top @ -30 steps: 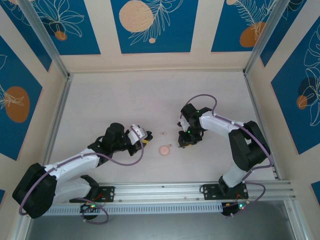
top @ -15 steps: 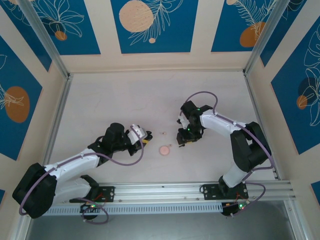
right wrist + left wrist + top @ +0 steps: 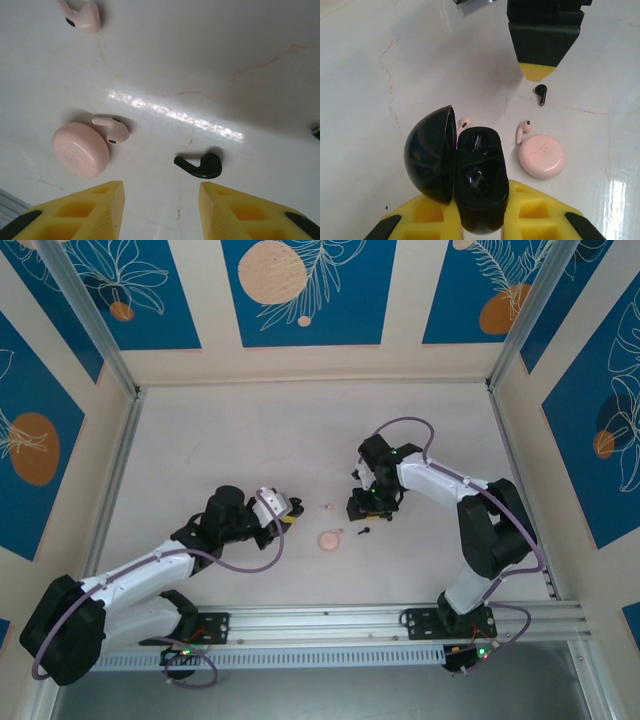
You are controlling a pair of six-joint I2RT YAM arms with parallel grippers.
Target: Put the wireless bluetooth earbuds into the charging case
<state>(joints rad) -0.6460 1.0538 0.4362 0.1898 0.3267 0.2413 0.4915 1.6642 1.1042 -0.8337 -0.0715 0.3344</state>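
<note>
My left gripper point(image 3: 482, 197) is shut on the open black charging case point(image 3: 479, 167), whose lid point(image 3: 430, 152) swings out to the left. Its wells are dark, and I cannot tell what lies in them. A black earbud point(image 3: 200, 166) lies on the table just ahead of my open right gripper point(image 3: 161, 192), touching neither finger. In the top view that earbud point(image 3: 364, 531) sits just below the right gripper point(image 3: 360, 510). One pink earbud point(image 3: 112, 130) rests against the closed pink case point(image 3: 80, 149). Another pink earbud point(image 3: 464, 122) lies behind the black case.
The pink case point(image 3: 329, 539) lies on the pale table between the two grippers. My left gripper point(image 3: 287, 512) hovers to its left. A metal rail point(image 3: 400, 618) runs along the near edge, and patterned walls enclose the other three sides.
My right gripper has opened and drawn back up and to the left, leaving the black earbud on the table. The left gripper still holds the black case, barely shifted.
</note>
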